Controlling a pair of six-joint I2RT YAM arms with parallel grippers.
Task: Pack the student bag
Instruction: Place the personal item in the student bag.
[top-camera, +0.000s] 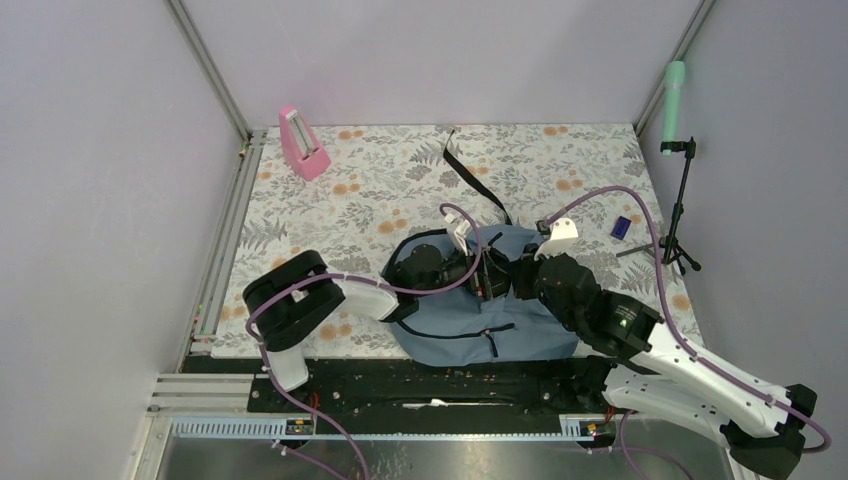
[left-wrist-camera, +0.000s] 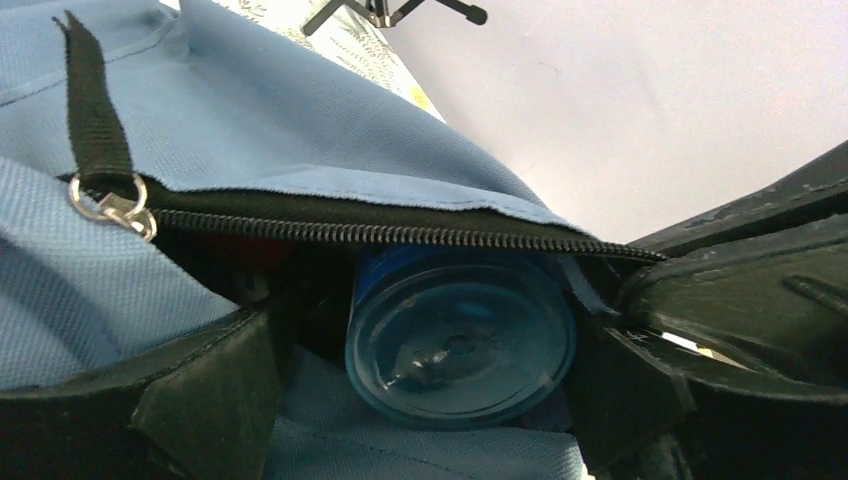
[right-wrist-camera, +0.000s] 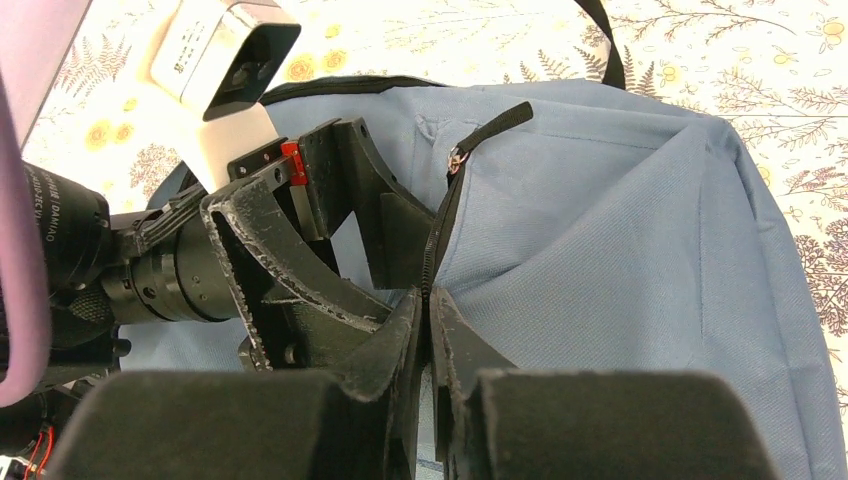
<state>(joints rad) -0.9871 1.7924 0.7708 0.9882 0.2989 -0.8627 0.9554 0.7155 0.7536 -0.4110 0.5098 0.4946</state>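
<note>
The grey-blue student bag (top-camera: 500, 325) lies flat at the near middle of the table. My right gripper (top-camera: 524, 272) is shut on the zipper edge of the bag's opening (right-wrist-camera: 432, 262) and holds the top flap (right-wrist-camera: 600, 230) up. My left gripper (top-camera: 470, 268) is at that opening with its fingers (left-wrist-camera: 215, 395) spread apart. Between them a dark blue cylindrical container (left-wrist-camera: 460, 340) lies on its side inside the bag, under the zipper (left-wrist-camera: 400, 232), base towards the camera. A dark gap shows between it and the left finger. The bag's interior is otherwise dark.
A pink wedge-shaped object (top-camera: 303, 143) stands at the far left. A black strap (top-camera: 470, 172) trails from the bag towards the back. A small blue item (top-camera: 620, 227) and a black tripod stand (top-camera: 681, 215) with a green cylinder (top-camera: 674, 95) are at the right.
</note>
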